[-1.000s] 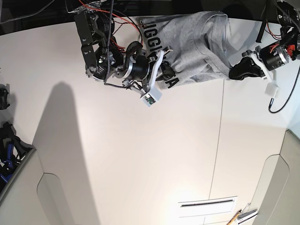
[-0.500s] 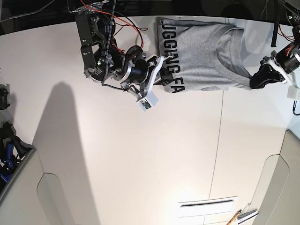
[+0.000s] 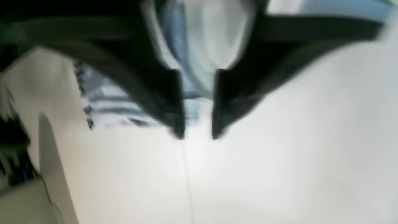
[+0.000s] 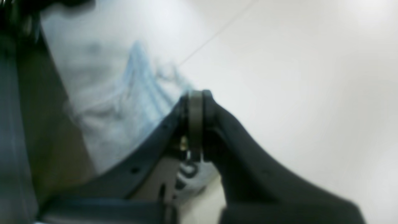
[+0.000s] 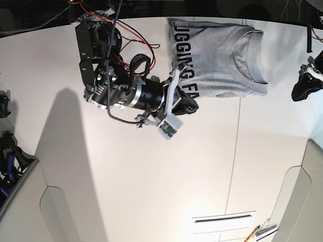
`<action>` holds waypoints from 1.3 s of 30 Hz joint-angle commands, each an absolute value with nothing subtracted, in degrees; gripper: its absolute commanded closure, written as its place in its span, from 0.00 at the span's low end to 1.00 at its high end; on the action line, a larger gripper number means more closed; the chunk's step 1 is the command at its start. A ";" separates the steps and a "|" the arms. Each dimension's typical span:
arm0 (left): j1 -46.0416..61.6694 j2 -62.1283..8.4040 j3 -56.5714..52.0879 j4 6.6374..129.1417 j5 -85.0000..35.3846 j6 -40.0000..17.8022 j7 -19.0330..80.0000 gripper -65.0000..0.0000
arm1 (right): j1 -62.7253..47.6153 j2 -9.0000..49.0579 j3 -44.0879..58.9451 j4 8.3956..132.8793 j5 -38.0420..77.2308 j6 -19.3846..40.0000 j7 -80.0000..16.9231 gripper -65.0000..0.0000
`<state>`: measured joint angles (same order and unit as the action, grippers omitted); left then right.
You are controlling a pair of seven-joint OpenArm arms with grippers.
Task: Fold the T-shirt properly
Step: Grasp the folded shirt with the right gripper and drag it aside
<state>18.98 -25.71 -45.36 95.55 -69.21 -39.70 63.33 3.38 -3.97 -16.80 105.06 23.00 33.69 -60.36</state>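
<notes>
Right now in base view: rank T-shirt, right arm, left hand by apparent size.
1. T-shirt and right arm: similar spans; the arm sits nearer the camera, so unranked.
2. Left hand: smallest, partly cut by the frame edge.

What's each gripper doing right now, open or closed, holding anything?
Left gripper: open, holding nothing, clear of the T-shirt.
Right gripper: shut, at the shirt's lettered edge; whether it pinches cloth cannot be told.

grey t-shirt (image 5: 222, 60) lies folded, black lettering showing.
</notes>
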 commanded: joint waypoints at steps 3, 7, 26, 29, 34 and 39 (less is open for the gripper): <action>18.74 -26.85 -49.87 96.27 -70.41 -40.00 62.33 1.00 | 6.11 -2.57 -25.50 105.86 23.09 35.00 -60.03 1.00; 19.03 -26.85 -51.88 96.27 -68.20 -40.00 62.06 1.00 | 9.82 -0.60 -38.63 104.14 15.57 34.96 -59.77 1.00; 19.20 -26.50 -51.81 96.27 -67.96 -40.00 61.89 1.00 | 15.07 -1.43 -39.68 69.65 9.93 20.97 -54.72 1.00; 19.20 -26.50 -51.70 96.27 -68.34 -40.00 61.89 1.00 | 12.43 -1.43 -31.00 70.04 6.15 15.33 -54.68 1.00; 19.20 -26.52 -51.70 96.25 -68.36 -40.00 61.89 1.00 | 9.34 -1.43 -14.52 71.55 5.15 10.02 -54.70 1.00; 19.20 -26.50 -51.70 96.25 -68.36 -40.00 61.89 1.00 | 6.15 -1.43 1.17 74.81 5.41 6.52 -54.68 1.00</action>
<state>19.35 -25.36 -51.35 95.55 -67.02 -39.66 63.16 6.98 -2.37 1.13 75.48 10.68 9.41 -49.95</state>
